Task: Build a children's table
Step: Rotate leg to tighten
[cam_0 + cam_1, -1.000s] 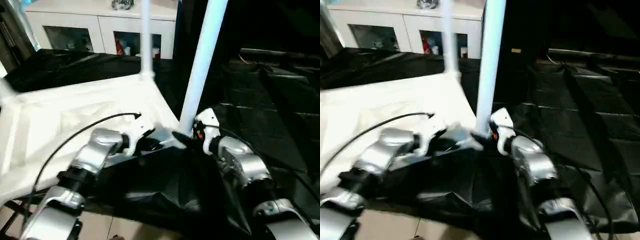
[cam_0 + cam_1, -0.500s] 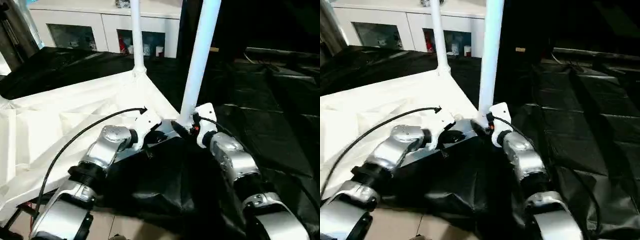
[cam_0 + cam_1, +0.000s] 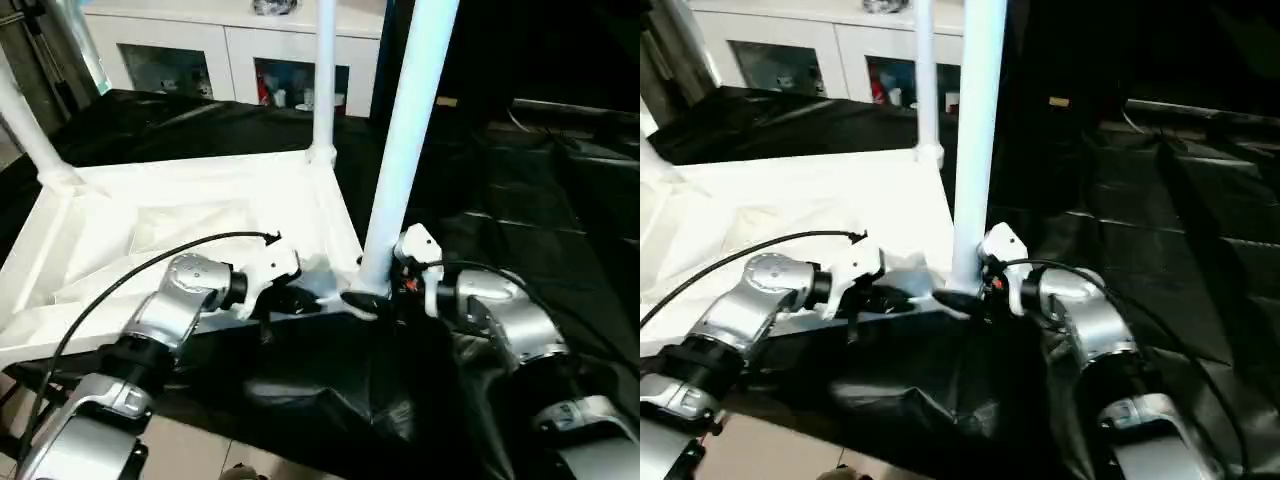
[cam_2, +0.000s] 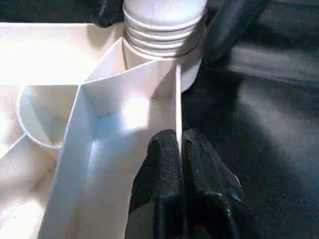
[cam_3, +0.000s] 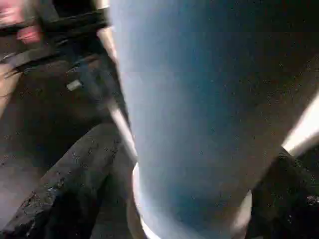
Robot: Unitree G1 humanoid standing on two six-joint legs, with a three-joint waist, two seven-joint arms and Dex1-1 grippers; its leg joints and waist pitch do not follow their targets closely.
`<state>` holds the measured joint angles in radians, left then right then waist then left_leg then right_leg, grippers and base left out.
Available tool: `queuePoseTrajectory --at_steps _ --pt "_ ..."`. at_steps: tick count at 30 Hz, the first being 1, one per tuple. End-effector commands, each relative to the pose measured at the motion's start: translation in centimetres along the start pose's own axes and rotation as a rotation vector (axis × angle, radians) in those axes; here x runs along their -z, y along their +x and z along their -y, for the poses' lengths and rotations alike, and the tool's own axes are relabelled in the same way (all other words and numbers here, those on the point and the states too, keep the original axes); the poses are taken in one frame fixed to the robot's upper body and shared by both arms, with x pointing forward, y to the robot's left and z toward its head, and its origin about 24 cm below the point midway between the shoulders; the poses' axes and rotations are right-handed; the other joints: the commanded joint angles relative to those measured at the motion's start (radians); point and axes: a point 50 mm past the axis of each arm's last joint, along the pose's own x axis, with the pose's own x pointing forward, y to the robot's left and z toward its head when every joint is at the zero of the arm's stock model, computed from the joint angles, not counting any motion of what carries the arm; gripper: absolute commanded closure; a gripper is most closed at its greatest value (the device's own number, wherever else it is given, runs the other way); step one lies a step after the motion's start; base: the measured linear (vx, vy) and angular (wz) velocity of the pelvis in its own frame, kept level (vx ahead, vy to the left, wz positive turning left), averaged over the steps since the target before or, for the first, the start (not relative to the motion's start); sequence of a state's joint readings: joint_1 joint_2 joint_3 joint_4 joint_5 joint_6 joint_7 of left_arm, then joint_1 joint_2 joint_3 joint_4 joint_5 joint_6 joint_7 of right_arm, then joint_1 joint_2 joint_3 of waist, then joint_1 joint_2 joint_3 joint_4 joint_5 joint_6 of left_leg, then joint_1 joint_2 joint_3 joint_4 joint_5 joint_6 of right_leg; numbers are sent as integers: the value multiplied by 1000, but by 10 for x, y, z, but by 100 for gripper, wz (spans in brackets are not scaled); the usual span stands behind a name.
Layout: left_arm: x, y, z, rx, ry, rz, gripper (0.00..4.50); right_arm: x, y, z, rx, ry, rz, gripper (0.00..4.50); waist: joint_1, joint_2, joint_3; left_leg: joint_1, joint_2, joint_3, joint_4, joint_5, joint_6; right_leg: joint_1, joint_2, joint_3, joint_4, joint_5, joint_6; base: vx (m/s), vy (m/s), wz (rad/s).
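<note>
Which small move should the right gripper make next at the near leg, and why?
Probably close the right gripper on the near leg and twist it further: its fingers stand open around the leg's base, while the left gripper pinches the tabletop's rim.

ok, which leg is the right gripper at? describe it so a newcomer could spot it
Start at the upside-down white tabletop on the black sheet. Three legs rise from its corner sockets. The one you want, the near leg, stands closest to the robot, with the right gripper straddling its base.

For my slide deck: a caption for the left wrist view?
Left pincer pinches the tabletop's thin rim just below the ribbed base of a socketed leg.
</note>
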<state>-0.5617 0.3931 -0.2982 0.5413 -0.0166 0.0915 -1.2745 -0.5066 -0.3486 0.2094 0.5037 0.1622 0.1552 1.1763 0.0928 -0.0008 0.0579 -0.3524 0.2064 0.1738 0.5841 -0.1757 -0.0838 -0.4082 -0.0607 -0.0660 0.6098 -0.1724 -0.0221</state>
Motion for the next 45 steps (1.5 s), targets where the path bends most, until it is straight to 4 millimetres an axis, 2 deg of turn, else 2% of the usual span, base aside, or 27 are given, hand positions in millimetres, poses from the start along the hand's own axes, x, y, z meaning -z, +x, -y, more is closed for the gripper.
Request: queuePoseTrajectory --at_steps 1,3,6,8,11,15,20,23,25,26,27,29,30,31,32,33,35,37,39,40,42,43,45 --pt "-12 5 6 92 52 56 450 -5 3 -7 -98 -22 -8 61 3 -7 -63 1 24 -2 -66 -248 44 53 -74 47 -85 -339 -172 0 0 0" --pt "-11 4 6 97 52 50 450 -5 3 -8 -106 -24 -16 85 3 -7 -63 3 24 -2 -66 -247 39 50 -74 47 -85 -344 -172 0 0 0" --pt "-9 3 5 88 60 37 450 -6 5 -8 -108 -21 -16 85 3 -7 -63 4 24 -3 -66 -246 33 49 -75 47 -87 -362 -167 0 0 0" --pt "-9 4 5 87 56 38 450 -6 7 -8 -110 -17 -15 116 2 -8 -63 3 23 -3 -67 -244 32 50 -75 46 -87 -359 -166 0 0 0" --pt "-9 4 6 92 50 40 450 -6 8 -10 -124 -11 -18 126 3 -11 -63 3 23 -3 -66 -235 34 50 -74 46 -86 -356 -164 0 0 0" --pt "-8 4 7 98 48 35 450 -4 9 -14 -145 -1 -29 166 5 -10 -64 3 23 -2 -66 -230 34 50 -75 46 -86 -352 -164 0 0 0" --pt "-7 6 5 68 37 28 450 1 9 -15 -121 10 -35 186 7 -11 -63 3 23 -2 -66 -228 34 50 -74 47 -86 -355 -158 0 0 0" --pt "-9 10 -2 -15 8 28 450 6 12 -14 -47 36 -35 188 8 -12 -62 4 23 -3 -67 -236 29 49 -75 46 -88 -375 -152 0 0 0" --pt "-12 13 -7 -64 -8 40 450 9 16 -12 10 53 -27 188 6 -12 -58 11 20 -2 -67 -264 22 42 -75 46 -98 -429 -139 0 0 0" --pt "-19 19 -13 -133 -29 61 450 14 24 -6 151 119 -8 188 3 -13 -55 12 17 -1 -67 -272 17 38 -74 46 -104 -479 -125 0 0 0" --pt "-22 22 -16 -162 -37 69 450 16 28 -4 215 157 0 189 0 -11 -54 18 13 -5 -66 -292 6 35 -76 40 -111 -540 -108 0 0 0" --pt "-28 28 -21 -209 -59 85 450 19 36 -2 313 210 19 189 -8 -12 -54 14 12 -10 -69 -304 -3 38 -79 35 -119 -592 -78 0 0 0" --pt "-31 31 -22 -225 -67 93 450 20 40 -1 350 233 25 189 -12 -10 -54 18 12 -12 -68 -324 -4 34 -80 33 -123 -613 -69 0 0 0" --pt "-38 38 -25 -265 -87 107 450 21 51 1 451 285 34 189 -15 -12 -54 15 12 -14 -70 -326 -4 38 -80 30 -123 -615 -66 0 0 0" --pt "-38 39 -26 -268 -88 108 450 21 52 1 458 290 35 189 -22 -4 -54 13 14 -16 -75 -334 -9 39 -80 29 -124 -601 -67 0 0 0" --pt "-43 45 -27 -294 -93 114 450 20 62 2 524 336 46 189 -27 -6 -56 12 13 -18 -75 -341 -9 41 -80 26 -126 -597 -65 0 0 0" --pt "-45 48 -28 -307 -98 116 450 18 68 2 553 356 53 189 -35 -6 -55 14 11 -18 -75 -353 -6 39 -80 24 -130 -590 -70 0 0 0" --pt "-51 56 -27 -309 -77 123 450 4 84 -1 527 293 86 189 -39 -4 -55 15 12 -18 -76 -361 6 38 -81 25 -133 -581 -72 0 0 0" --pt "-53 58 -26 -295 -56 126 450 -2 87 -1 507 292 121 189 -40 -4 -56 14 15 -19 -79 -363 9 42 -82 25 -132 -560 -78 0 0 0" --pt "-53 58 -26 -288 -53 126 450 -5 87 -1 498 308 146 133 -39 3 -58 13 16 -19 -82 -356 12 44 -82 27 -129 -527 -90 0 0 0" --pt "-53 58 -25 -287 -54 125 450 -6 88 0 496 320 161 133 -40 -1 -56 14 17 -17 -83 -362 14 42 -80 30 -128 -500 -105 0 0 0" --pt "-52 57 -24 -268 -45 127 450 -7 86 0 485 323 167 117 -39 -4 -56 16 17 -15 -82 -364 15 40 -80 31 -128 -499 -108 0 0 0" --pt "-48 53 -22 -242 -32 125 450 -8 82 1 464 286 153 101 -36 -3 -57 15 17 -15 -81 -355 20 42 -82 33 -126 -491 -117 0 0 0"
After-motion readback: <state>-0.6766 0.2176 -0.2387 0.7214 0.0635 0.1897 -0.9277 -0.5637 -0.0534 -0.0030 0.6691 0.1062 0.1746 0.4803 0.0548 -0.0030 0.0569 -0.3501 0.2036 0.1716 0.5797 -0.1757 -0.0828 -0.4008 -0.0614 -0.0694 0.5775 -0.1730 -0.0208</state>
